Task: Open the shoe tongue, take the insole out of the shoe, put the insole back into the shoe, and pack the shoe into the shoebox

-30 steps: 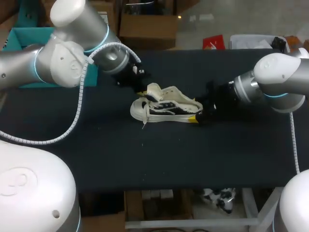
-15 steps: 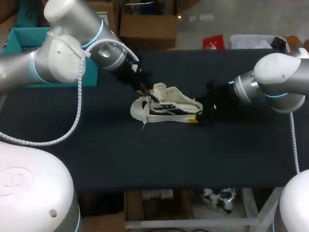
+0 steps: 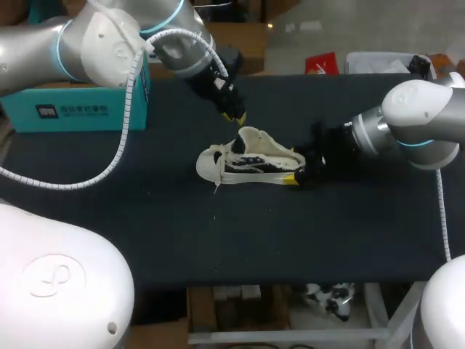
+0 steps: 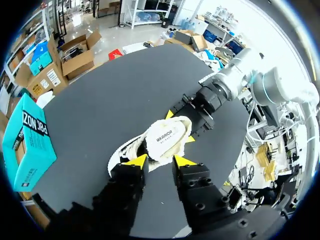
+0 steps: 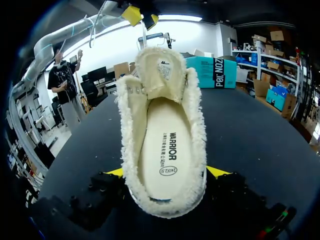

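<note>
Fingertips [image 4: 136, 161] of the left gripper [image 4: 160, 161] stand a moderate way apart with nothing between them. In the head view this gripper hangs above and just behind the shoe [image 3: 251, 161], clear of it. The right gripper [image 3: 299, 174] is clamped on the shoe's heel. Its own wrist view shows a yellow tip pressed against each side of the heel, so it pins the shoe in place near the middle of the table [image 3: 327, 233]. Ahead of those fingers the tongue [image 5: 161, 70] stands pulled up and back from the throat, so I judge the first step done. The shoe is itself a container here. The insole [image 5: 167, 150] lies flat inside it, running from the heel to under the raised tongue, with no edge lifted that I can see. From this alone I cannot tell whether it has yet to come out or has already been put back. With the free gripper poised over the opening, removal looks the likelier step in hand. Packing is plainly left to do. The teal shoebox [image 3: 73, 109] sits well apart at the table's far left corner, partly behind the left arm, and the shoe is not in it. Whether the box is open, or holds anything, cannot be made out.
</note>
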Robot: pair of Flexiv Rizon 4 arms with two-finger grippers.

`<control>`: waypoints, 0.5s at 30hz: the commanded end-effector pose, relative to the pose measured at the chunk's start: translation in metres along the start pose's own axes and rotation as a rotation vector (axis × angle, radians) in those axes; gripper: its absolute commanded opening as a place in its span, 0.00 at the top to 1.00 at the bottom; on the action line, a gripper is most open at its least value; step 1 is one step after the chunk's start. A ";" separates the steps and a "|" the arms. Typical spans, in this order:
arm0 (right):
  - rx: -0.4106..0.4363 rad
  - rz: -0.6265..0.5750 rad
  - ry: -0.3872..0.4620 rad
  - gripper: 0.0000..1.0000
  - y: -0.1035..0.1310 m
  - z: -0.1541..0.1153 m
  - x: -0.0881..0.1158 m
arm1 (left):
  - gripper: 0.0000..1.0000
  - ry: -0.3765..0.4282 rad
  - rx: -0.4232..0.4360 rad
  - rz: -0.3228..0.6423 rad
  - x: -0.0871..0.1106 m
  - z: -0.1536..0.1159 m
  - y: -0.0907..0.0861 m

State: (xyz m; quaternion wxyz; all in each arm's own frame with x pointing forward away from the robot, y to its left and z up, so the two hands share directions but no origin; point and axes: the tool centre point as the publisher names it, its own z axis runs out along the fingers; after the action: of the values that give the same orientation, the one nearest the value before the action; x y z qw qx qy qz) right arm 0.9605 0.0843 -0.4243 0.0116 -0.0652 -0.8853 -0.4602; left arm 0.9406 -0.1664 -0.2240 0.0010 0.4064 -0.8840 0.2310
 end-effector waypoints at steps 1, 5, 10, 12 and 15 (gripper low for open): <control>-0.004 -0.001 0.003 1.00 -0.003 0.000 -0.001 | 1.00 0.103 -0.145 0.277 0.000 0.005 -0.017; -0.004 -0.001 0.003 1.00 -0.003 0.000 -0.001 | 1.00 0.281 -0.299 0.521 -0.002 0.016 -0.024; -0.004 -0.001 0.003 1.00 -0.003 0.000 -0.001 | 1.00 0.225 -0.485 0.598 -0.001 0.023 -0.021; -0.004 -0.001 0.003 1.00 -0.003 0.000 -0.001 | 1.00 0.225 -0.485 0.598 -0.001 0.023 -0.021; -0.004 -0.001 0.003 1.00 -0.003 0.000 -0.001 | 1.00 0.225 -0.485 0.598 -0.001 0.023 -0.021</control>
State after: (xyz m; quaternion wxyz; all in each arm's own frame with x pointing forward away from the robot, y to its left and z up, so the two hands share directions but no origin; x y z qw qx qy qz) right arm 0.9605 0.0843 -0.4242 0.0116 -0.0653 -0.8853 -0.4603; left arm 0.9508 -0.1827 -0.2390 0.0559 0.1955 -0.9639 0.1719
